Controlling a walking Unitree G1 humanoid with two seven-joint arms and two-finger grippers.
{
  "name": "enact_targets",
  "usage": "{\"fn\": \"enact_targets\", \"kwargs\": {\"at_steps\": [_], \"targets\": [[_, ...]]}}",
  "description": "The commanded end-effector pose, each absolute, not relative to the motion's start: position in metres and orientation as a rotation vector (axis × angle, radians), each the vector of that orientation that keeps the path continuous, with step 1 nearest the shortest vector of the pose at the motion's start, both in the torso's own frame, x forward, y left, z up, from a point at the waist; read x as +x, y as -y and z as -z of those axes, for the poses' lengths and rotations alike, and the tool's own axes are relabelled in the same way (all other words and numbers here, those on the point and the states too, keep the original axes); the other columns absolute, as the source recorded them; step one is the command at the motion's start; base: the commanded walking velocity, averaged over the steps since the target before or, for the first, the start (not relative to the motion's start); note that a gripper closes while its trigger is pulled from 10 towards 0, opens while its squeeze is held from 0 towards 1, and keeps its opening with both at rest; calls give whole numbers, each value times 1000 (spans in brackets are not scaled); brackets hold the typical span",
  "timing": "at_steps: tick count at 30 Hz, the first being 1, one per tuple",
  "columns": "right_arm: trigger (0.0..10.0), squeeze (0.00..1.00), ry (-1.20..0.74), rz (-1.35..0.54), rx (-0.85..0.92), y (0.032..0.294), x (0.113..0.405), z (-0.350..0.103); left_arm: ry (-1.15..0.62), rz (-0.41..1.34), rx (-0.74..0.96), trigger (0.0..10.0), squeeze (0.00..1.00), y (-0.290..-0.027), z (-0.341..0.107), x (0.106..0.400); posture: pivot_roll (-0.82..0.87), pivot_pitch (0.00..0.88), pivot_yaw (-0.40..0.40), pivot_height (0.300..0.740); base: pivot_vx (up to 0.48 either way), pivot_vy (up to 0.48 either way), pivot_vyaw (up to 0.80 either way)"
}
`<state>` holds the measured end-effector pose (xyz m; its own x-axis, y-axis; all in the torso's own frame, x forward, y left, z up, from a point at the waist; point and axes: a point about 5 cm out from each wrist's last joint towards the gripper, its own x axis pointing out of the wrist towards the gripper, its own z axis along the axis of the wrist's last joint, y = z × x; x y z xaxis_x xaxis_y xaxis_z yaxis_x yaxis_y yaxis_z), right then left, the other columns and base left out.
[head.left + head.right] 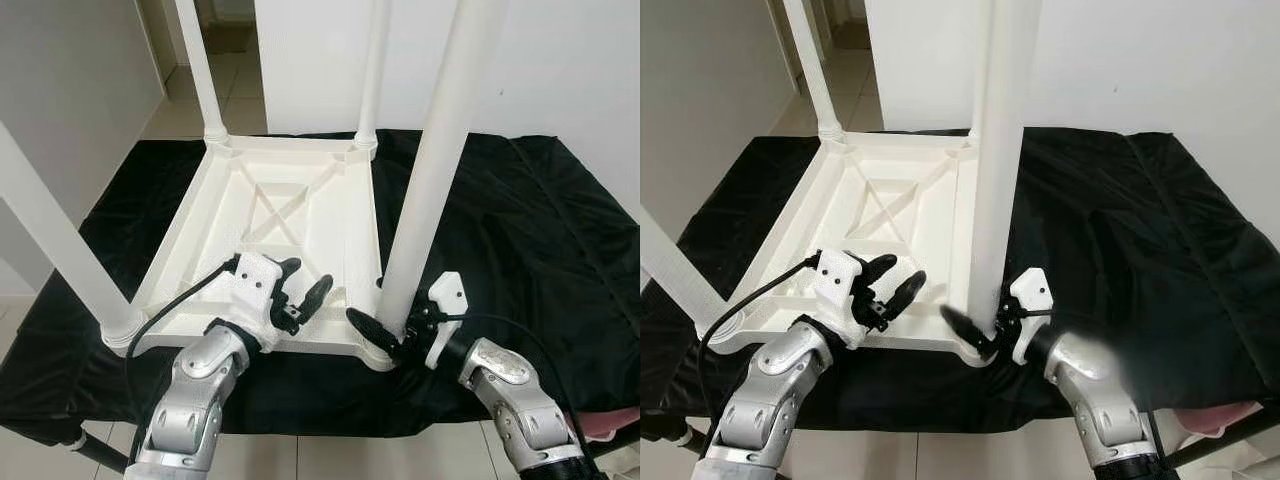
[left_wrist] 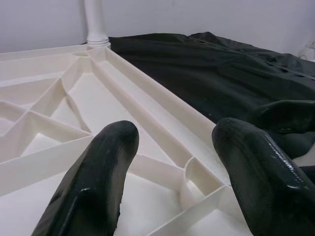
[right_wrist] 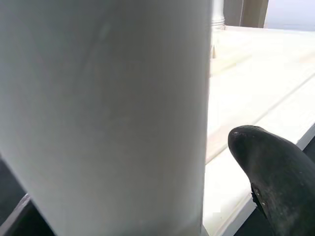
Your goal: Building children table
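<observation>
A white plastic children's table (image 1: 190, 215) lies upside down on a black cloth (image 1: 520, 230), its ribbed underside facing up. Its legs point upward: far left leg (image 1: 200, 70), far right leg (image 1: 372, 70), near left leg (image 1: 60, 250) and near right leg (image 1: 430, 180). My left gripper (image 1: 303, 282) hovers open over the near edge of the underside, nothing between its fingers (image 2: 98, 187). My right gripper (image 1: 383, 322) is at the base of the near right leg, open. One fingertip (image 3: 275, 167) stands a little off the leg (image 3: 103, 113), and the leg hides the other.
The cloth-covered surface reaches well to the right of the table and ends close to my arms at the front. White walls stand behind and to the left, with tiled floor (image 1: 230, 80) between them. A pink object (image 1: 610, 425) shows at the lower right corner.
</observation>
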<state>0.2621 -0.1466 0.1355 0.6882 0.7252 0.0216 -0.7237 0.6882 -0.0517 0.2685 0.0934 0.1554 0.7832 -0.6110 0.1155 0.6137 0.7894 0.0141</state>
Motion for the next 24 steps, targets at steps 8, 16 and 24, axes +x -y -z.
{"fn": "enact_targets", "kwargs": {"at_steps": [8,16,24], "targets": [[10000,0,67,-665,-67,182,265,-140,69,658,-8,10000,0,-93,-148,268,-60,56,60,740,0,0,0],[10000,0,55,-561,-75,203,272,-135,58,706,-9,10000,0,-85,-148,273,-68,66,84,740,0,0,0],[10000,0,106,-504,-71,206,275,-140,29,711,-56,10000,0,-69,-148,274,-99,59,109,740,0,0,0]]}}
